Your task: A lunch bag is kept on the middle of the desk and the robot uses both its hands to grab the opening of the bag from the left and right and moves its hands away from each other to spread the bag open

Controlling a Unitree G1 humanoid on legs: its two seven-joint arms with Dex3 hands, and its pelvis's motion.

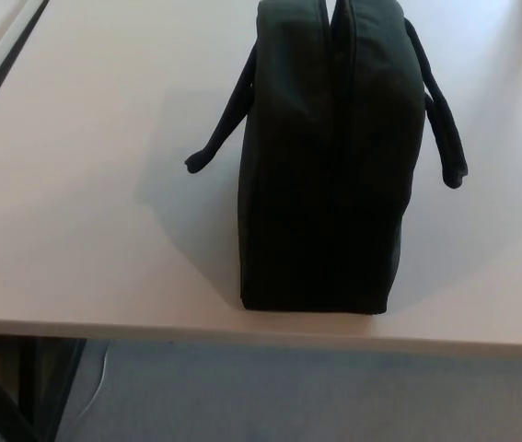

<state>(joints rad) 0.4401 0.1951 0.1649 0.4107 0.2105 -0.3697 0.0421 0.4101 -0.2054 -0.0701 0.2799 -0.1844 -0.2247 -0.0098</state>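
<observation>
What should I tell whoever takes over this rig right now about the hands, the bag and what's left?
Hands: neither the left nor the right is in view.
Bag: the dark fabric lunch bag stands upright on the pale desk, close to its near edge. Its top seam looks slightly parted, with one strap hanging on its left side and one strap on its right.
Done: nothing yet.
Left: grab the opening from both sides and spread it open.

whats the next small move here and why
Probably bring both hands into view, one to each side of the lunch bag's top seam. Neither hand shows yet, the bag stands upright near the desk's front edge, and its opening looks nearly closed, handles hanging off either side.
</observation>
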